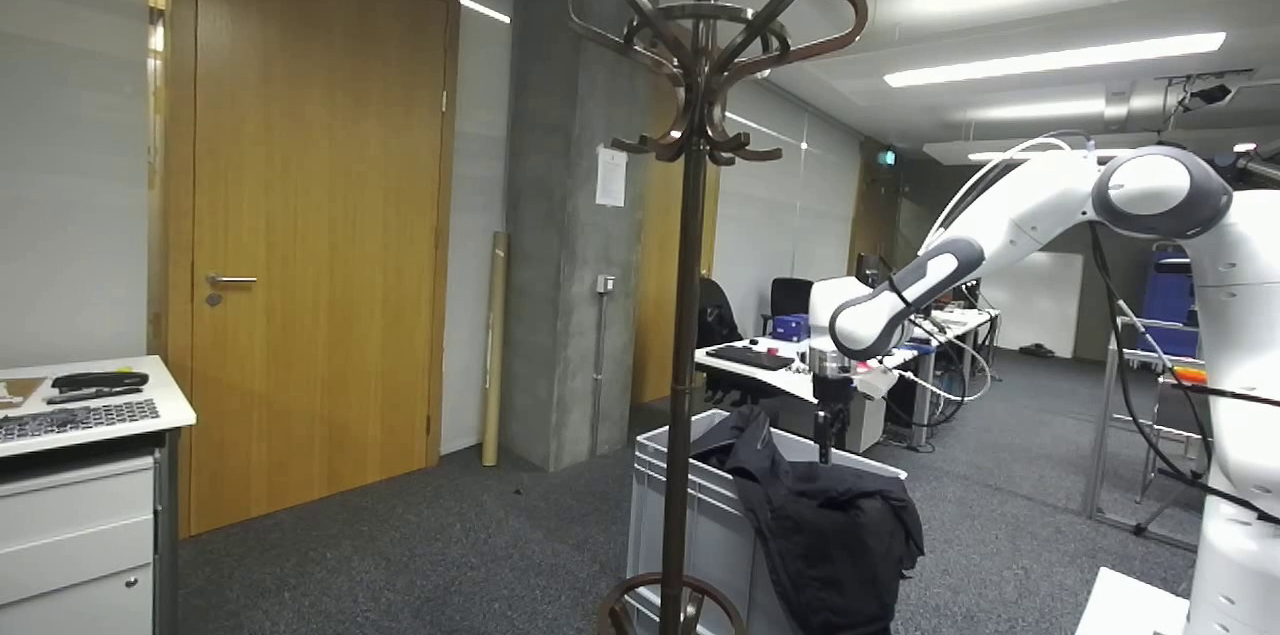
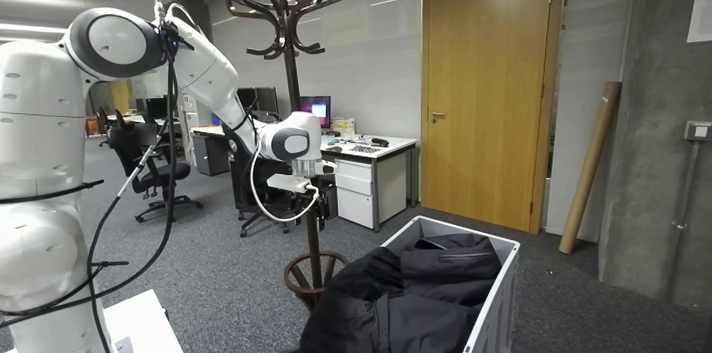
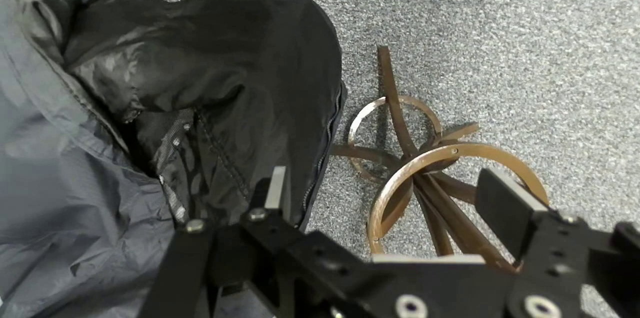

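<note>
Here I overlook speckled grey carpet (image 3: 540, 57) and a tan wooden door (image 1: 320, 215); a rumpled black zippered jacket (image 1: 835, 530) drapes over a grey plastic crate (image 2: 503, 297); my black two-fingered gripper (image 3: 391, 195) holds its jaws apart.

In an exterior view, a closed door (image 1: 320, 245) is being seen at left, and a desk (image 1: 167, 387) at near left. Right of the door, a tube (image 1: 495, 350) is being propped beside a pillar (image 1: 545, 215), on which a paper (image 1: 611, 177) is being displayed. Farther right, a keyboard (image 1: 750, 357) and a box (image 1: 790, 327) are being carried by a far table (image 1: 797, 381).
</note>
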Motion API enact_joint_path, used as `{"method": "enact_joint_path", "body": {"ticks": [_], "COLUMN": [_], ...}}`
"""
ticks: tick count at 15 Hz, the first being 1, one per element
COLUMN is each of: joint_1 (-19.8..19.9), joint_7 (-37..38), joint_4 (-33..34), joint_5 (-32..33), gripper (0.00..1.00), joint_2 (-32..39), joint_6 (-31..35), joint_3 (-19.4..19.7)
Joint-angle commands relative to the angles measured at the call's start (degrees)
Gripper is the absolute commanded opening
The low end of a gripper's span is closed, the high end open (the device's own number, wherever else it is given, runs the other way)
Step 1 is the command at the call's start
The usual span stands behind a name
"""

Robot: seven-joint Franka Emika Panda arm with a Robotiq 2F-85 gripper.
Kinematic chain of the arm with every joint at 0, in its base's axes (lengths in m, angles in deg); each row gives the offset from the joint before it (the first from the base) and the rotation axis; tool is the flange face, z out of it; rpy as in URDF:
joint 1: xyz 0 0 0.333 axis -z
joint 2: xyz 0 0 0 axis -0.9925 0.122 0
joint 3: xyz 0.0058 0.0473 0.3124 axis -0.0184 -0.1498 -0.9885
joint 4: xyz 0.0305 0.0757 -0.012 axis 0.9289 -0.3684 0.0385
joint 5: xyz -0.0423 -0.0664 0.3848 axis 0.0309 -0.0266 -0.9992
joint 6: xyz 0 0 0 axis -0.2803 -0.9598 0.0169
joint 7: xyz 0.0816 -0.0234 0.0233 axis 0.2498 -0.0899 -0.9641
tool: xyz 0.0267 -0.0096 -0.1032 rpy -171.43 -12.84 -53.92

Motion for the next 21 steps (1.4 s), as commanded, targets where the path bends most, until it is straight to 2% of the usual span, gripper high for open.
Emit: {"method": "enact_joint_path", "body": {"ticks": [1, 3, 6, 9, 10, 13, 18, 21], "joint_1": [-0.83, -0.49, -0.52, -1.13, -0.70, -0.60, -5.13, -7.47], "joint_7": [-2.38, -4.97, -4.32, -1.02, -2.35, -2.02, 11.33, 20.99], "joint_4": [-4.30, -6.74, -9.72, -10.53, -9.50, -9.97, -9.65, -8.58], "joint_5": [5.34, 6.84, 11.94, 20.20, 16.43, 18.56, 32.35, 36.03], "gripper": [1.00, 1.00, 1.00, 1.00, 1.00, 1.00, 1.00, 1.00], "joint_2": [-1.22, -1.22, -0.63, 0.07, 0.65, 1.25, 4.11, 7.74], "joint_6": [-0.66, 1.22, 3.91, 0.62, 1.67, 1.59, 5.73, 9.79], "joint_3": [0.16, 0.07, 0.98, 2.72, 1.43, 2.25, 2.97, 2.99]}}
